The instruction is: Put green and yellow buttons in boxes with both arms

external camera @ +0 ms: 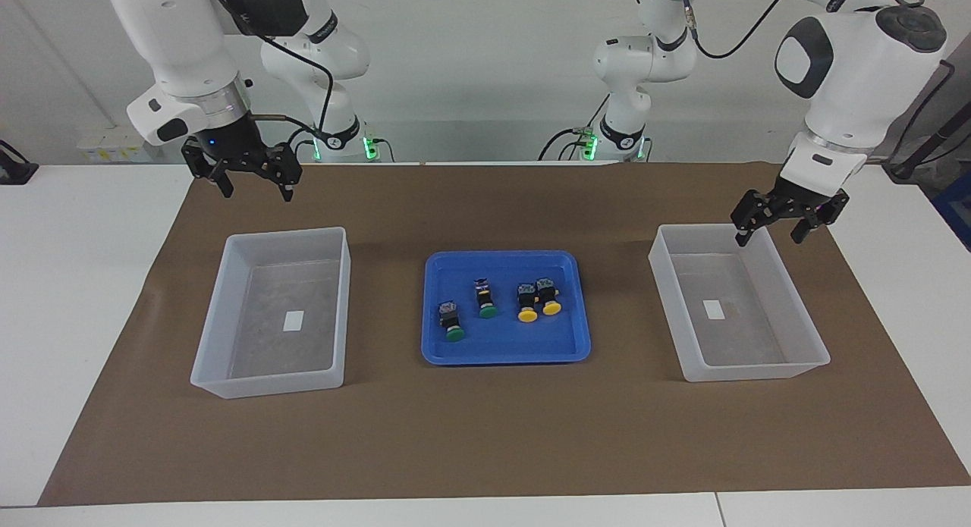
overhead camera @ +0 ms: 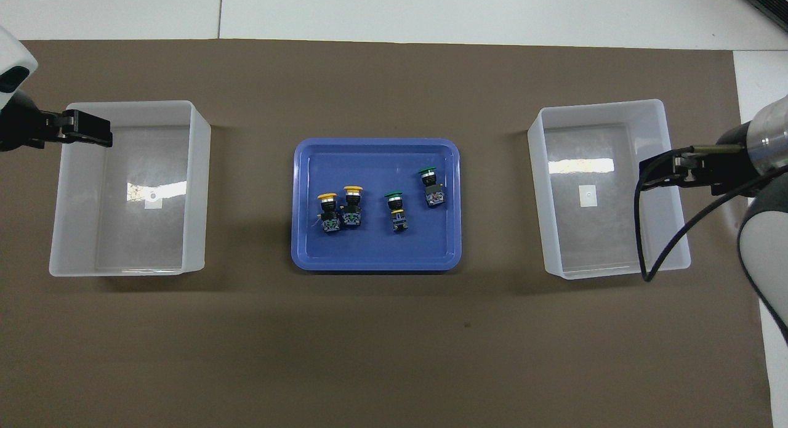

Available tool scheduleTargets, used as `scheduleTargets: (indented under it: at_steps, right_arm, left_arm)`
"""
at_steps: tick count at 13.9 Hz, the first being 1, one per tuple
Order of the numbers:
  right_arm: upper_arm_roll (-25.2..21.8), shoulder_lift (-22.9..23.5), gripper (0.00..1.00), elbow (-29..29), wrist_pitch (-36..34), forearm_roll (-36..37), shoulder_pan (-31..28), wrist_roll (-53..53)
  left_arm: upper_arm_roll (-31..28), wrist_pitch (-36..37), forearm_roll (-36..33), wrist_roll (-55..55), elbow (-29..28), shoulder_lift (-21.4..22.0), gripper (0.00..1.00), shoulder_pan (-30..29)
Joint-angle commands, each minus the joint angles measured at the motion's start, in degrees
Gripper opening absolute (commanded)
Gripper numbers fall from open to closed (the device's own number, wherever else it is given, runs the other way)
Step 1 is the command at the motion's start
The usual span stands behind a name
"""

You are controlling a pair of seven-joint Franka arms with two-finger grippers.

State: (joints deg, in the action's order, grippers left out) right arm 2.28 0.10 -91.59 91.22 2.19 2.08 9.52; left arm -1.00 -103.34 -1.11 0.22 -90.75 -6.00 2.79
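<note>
At frame centre, the blue tray [external camera: 507, 346] holds two green buttons [external camera: 452, 321] and two yellow buttons [external camera: 537, 300], while the two boxes [external camera: 274, 312], at frame left and right, contain only labels; the left gripper [external camera: 768, 234] and right gripper [external camera: 256, 186] hang with fingers spread, holding nothing.

Bright, even overhead light; glare on box floors [overhead camera: 578, 165], perhaps slight softness

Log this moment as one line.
left gripper open, over box rim | right gripper open, empty | buttons all in tray | boxes empty
</note>
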Motion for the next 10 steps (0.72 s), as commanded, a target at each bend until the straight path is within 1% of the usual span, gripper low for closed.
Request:
scheduleTargets:
  at_steps: [1, 10]
  right_arm:
    - [-0.17, 0.07, 1.00, 0.19, -0.69, -0.08, -0.06, -1.52]
    - [-0.17, 0.07, 1.00, 0.19, -0.69, 0.01, -0.06, -1.52]
  left_arm:
    - [-0.40, -1.08, -1.00, -0.04, -2.06, 1.35, 1.00, 0.73]
    - [-0.49, 0.06, -0.91, -0.39, -3.64, 2.05, 1.00, 0.81]
